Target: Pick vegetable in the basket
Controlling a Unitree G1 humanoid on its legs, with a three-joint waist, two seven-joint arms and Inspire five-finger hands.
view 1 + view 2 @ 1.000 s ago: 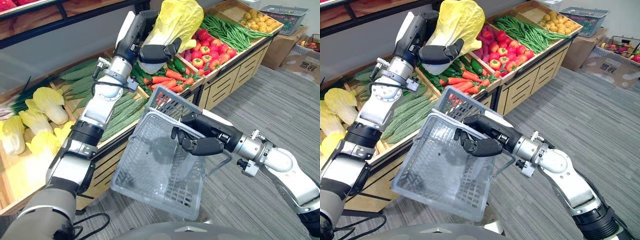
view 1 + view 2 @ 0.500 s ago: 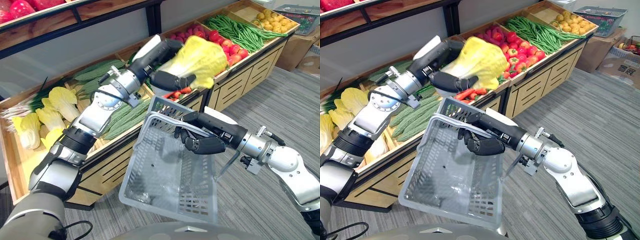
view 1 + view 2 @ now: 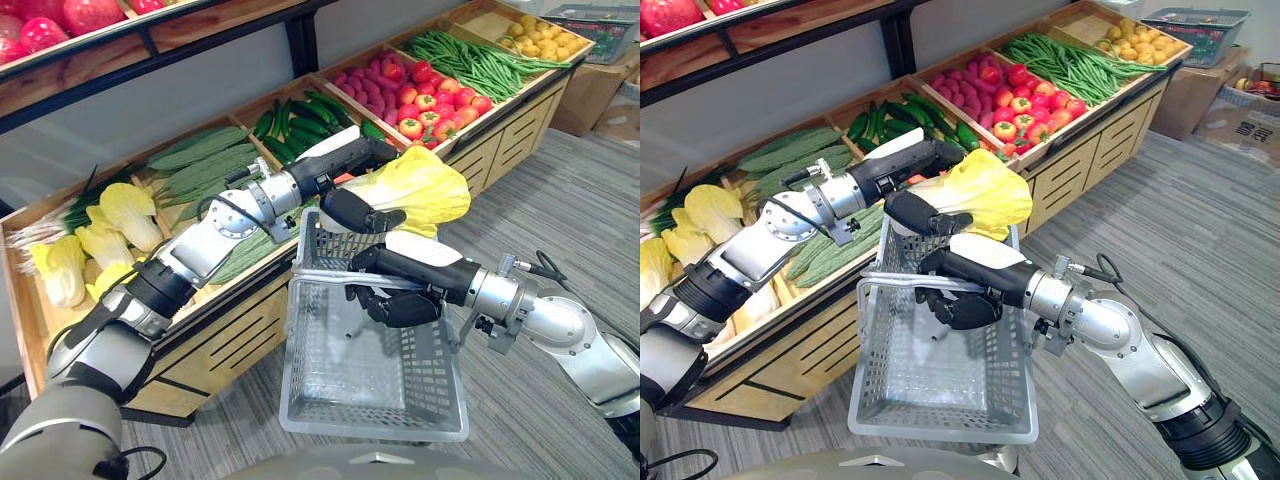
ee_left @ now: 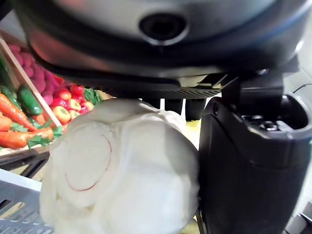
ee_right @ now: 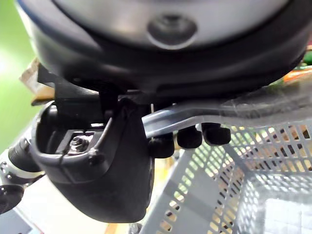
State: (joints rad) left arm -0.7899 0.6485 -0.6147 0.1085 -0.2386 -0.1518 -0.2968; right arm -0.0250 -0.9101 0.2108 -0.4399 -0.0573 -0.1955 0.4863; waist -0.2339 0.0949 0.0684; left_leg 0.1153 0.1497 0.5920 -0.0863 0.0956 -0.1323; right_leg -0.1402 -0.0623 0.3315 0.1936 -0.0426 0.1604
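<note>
Yellow-leaved napa cabbage (image 3: pixel 425 185) sits clamped in your left hand (image 3: pixel 360 213), thumb and fingers curled round its white base, above the far rim of the grey mesh basket (image 3: pixel 375 432). Release too soon and it could catch that rim and tumble outside. Your right hand (image 3: pixel 396 304) grips the handle (image 3: pixel 338 279); the basket looks empty.

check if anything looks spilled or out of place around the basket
Nothing is spilled. The basket hangs tilted from its handle in the right hand, and the left hand holds the cabbage at its far rim, not yet inside.
</note>
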